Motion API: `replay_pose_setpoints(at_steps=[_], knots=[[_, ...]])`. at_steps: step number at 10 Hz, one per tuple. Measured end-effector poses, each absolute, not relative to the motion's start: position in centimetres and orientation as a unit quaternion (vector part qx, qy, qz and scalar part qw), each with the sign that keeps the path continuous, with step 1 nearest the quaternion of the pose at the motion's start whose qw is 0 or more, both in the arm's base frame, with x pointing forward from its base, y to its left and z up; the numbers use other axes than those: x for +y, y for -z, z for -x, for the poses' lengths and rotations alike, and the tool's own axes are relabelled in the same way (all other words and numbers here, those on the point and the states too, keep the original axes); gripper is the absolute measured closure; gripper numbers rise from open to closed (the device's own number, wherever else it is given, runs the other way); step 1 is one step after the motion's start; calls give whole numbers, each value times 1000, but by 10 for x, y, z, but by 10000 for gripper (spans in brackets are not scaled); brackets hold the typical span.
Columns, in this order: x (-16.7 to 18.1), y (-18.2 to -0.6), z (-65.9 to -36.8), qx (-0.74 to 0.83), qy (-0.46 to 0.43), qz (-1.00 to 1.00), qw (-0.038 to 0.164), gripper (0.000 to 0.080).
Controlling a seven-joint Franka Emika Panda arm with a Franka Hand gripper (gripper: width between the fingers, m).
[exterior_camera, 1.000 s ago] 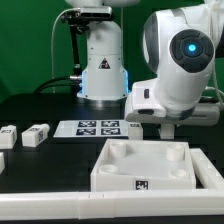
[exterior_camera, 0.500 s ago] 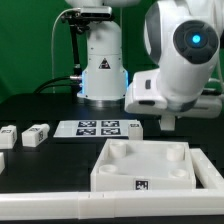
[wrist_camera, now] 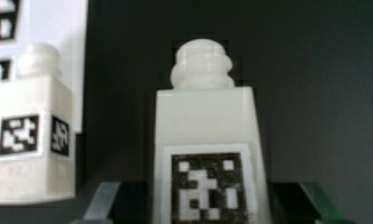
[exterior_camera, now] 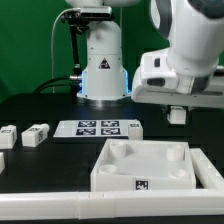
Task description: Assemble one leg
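Observation:
My gripper point(exterior_camera: 177, 113) hangs above the table at the exterior view's right, shut on a leg point(exterior_camera: 177, 116). In the wrist view the leg point(wrist_camera: 206, 120) stands between my fingers point(wrist_camera: 115, 200), a white block with a knobbed end and a marker tag on its face; my gripper point(wrist_camera: 213, 205) grips its near end. The large white square piece point(exterior_camera: 145, 165) with round corner sockets lies below and in front of the gripper.
A second leg point(exterior_camera: 133, 126) lies at the right end of the marker board point(exterior_camera: 95, 128) and also shows in the wrist view point(wrist_camera: 32, 125). Two more legs point(exterior_camera: 37, 135) point(exterior_camera: 8, 133) lie at the left. The robot base point(exterior_camera: 100, 60) stands behind.
The arm has risen and shifted toward the exterior view's right, and the leg has gone up off the table with the gripper.

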State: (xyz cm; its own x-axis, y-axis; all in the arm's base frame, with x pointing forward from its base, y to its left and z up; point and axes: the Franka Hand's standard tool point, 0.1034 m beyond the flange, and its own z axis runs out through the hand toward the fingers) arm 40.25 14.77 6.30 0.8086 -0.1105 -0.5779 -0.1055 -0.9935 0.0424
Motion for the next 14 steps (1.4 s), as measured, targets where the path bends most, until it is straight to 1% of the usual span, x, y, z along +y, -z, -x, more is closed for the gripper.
replay_pose_setpoints(at_steps=[2,3,4,6,8,9,10,11,12,13,14], knots=[[149,-66,-399,-50,219,-974,-5,509],[142,-73,-408,-49,195,-979,-8,509],[128,-88,-427,-40,156,-987,-8,509],[115,-112,-461,-28,67,-997,-15,509],[105,-121,-493,-31,-18,-999,-26,509],[106,-126,-508,-33,-84,-995,-33,509],[110,-123,-502,-33,-133,-990,-39,509],[113,-120,-497,-30,-155,-987,-41,509],[116,-125,-504,-27,-217,-975,-49,509],[119,-123,-502,-26,-268,-962,-53,509],[114,-107,-506,27,-224,-974,-32,509]])
